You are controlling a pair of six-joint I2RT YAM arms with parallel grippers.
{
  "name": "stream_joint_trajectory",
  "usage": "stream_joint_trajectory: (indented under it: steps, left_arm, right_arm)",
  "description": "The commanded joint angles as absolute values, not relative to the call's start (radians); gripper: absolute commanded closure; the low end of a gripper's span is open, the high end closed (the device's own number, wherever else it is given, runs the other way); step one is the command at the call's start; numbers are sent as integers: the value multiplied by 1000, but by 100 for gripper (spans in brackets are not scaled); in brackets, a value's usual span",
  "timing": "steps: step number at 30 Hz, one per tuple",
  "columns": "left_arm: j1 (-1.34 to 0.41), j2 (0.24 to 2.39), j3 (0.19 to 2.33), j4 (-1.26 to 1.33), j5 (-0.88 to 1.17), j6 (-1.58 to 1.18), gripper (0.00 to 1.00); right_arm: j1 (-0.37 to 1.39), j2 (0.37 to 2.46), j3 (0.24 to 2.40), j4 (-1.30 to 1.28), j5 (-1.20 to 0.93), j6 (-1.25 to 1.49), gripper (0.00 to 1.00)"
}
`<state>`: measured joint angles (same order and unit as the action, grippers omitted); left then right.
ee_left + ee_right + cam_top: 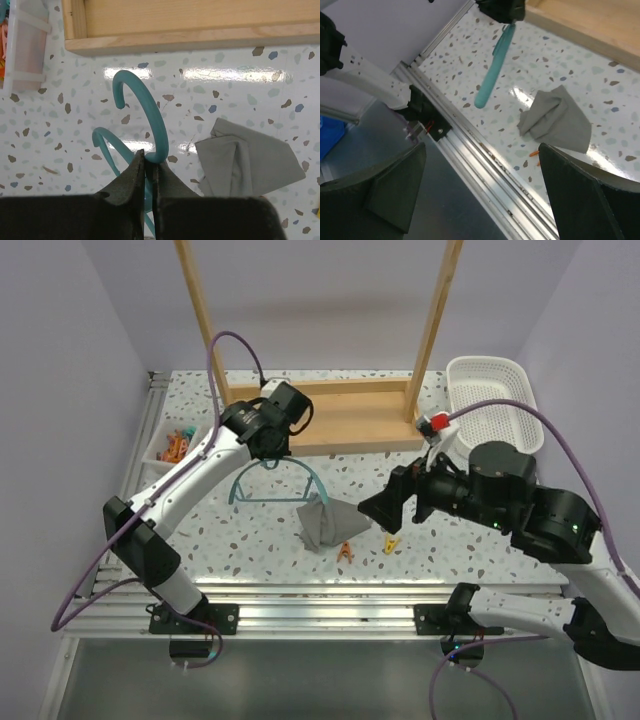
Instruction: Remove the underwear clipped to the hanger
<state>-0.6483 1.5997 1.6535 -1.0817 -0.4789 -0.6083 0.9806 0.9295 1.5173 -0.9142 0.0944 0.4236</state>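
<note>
View from above: shows the underwear (322, 523) lying crumpled, unclipped, just beside the right end of the hanger (237, 486), an orange clip (345, 552) and a yellow clip (390, 543) loose beyond it, the left gripper (268, 454) clenched on the hanger, the right gripper (378, 508) spread wide and empty. Left wrist: confirms jaws pinched on the hook's stem, grey cloth apart to the hanger's right. Right wrist: looks between splayed fingers (395, 190) at underwear clear of the hanger, so reads as done bar setting the hanger down.

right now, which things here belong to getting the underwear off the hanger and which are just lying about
For the job: hanger, held by the shut left gripper; underwear, lying on the table; open right gripper.
Lying about: white basket, wooden frame, orange peg, yellow peg, tray of pegs.
</note>
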Motion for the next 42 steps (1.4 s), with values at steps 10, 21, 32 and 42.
stream_joint_trajectory:
  steps: [10,21,32,42]
  left_arm:
    - [-778,1724,1845,-1229,-673,-715,100]
    - [-818,1750,1894,-1244,-658,-747,100]
    - [-824,1721,1891,-1249,-670,-730,100]
    - [-764,1609,1884,-1183,-677,-712,0]
  right_arm:
    - [982,1057,1405,-841,-6,511,5]
    - [982,1126,1292,-632,40,600,9]
    - [983,1213,1311,-580,3,565,100]
    - [980,1103,1266,-672,57,514,100]
